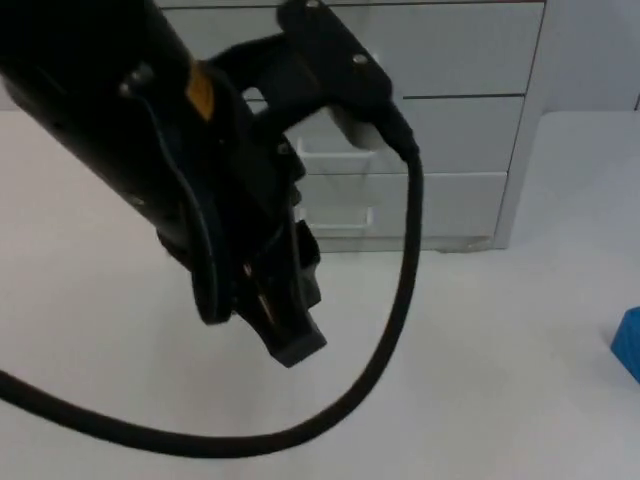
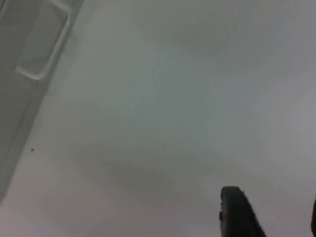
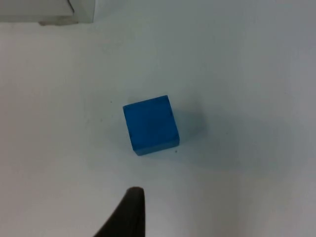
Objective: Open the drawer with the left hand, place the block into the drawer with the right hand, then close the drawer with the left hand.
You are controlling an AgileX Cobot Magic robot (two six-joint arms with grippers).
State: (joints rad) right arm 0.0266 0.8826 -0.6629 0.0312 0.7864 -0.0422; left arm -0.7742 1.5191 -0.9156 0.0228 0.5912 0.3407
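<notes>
Nearby, drawer unit (image 1: pixel 420 130), closed.

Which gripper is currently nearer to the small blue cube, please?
Right. The right gripper hangs well above the small blue cube on the table; the left gripper hovers far across, before the white drawer unit.

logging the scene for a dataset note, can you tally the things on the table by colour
White: 1, the drawer unit at the back of the table, its drawers shut.
Blue: 1, the block lying on the table, also at the top view's right edge.
Total: 2 things.
</notes>
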